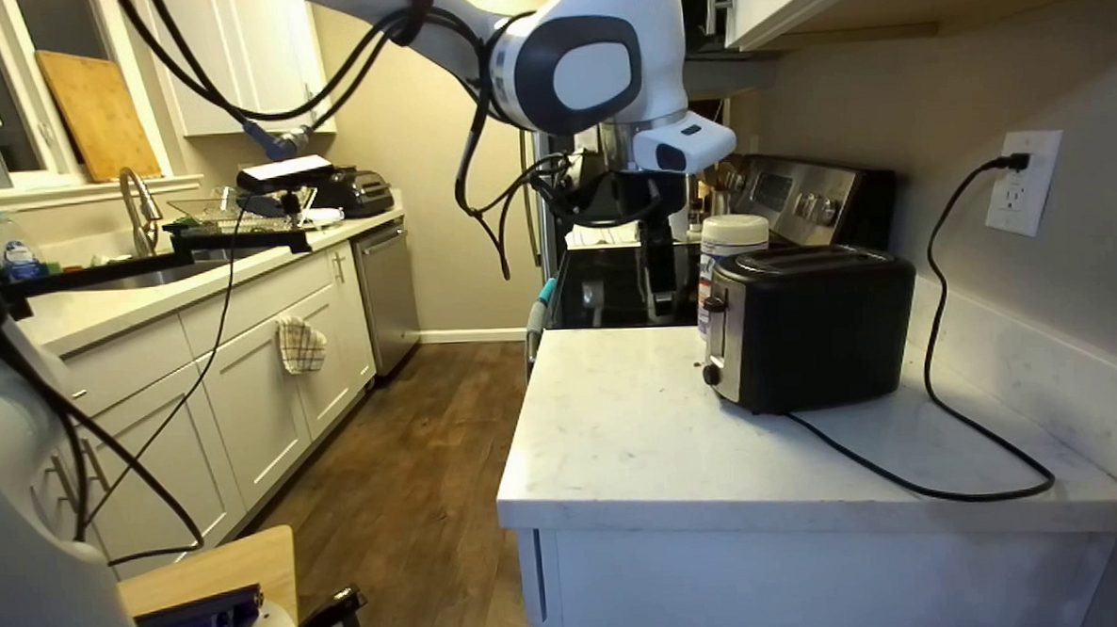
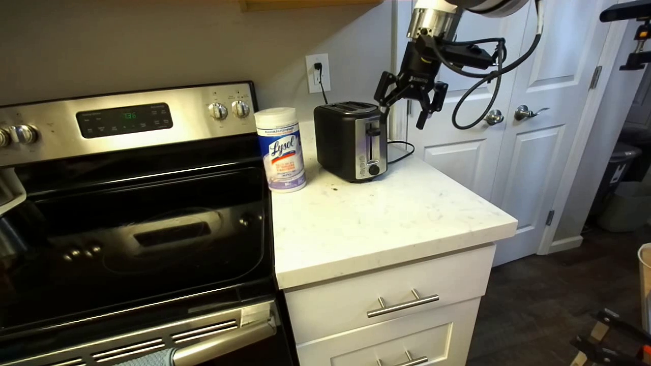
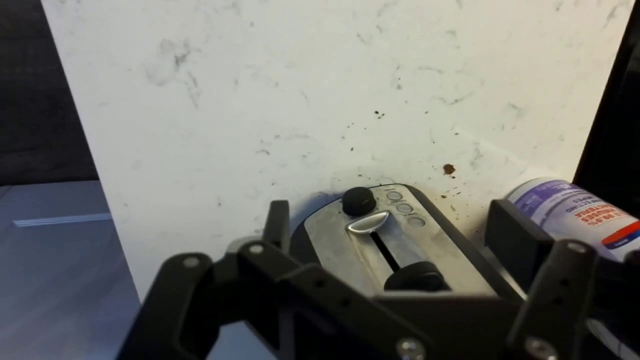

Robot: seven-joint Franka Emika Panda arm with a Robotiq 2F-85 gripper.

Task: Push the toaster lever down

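Observation:
The black toaster [image 1: 828,330] stands upright on the white counter, its silver front also showing in an exterior view [image 2: 360,152]. Its black lever [image 2: 374,131] is at the upper end of the slot, with the round knob [image 2: 374,169] below. In the wrist view the lever [image 3: 417,276] lies low between the finger bases, partly hidden by the gripper body. My gripper [image 3: 397,232] is open and empty, its fingers spread on either side of the toaster front. In an exterior view the gripper [image 2: 404,116] hangs tilted near the toaster's top front edge; contact cannot be told.
A Lysol wipes canister [image 2: 282,152] stands beside the toaster, by the stove [image 2: 147,218]. The toaster's cord [image 1: 937,335] runs over the counter [image 1: 640,442] to a wall outlet [image 1: 1024,185]. An upper cabinet [image 1: 847,4] overhangs the toaster area.

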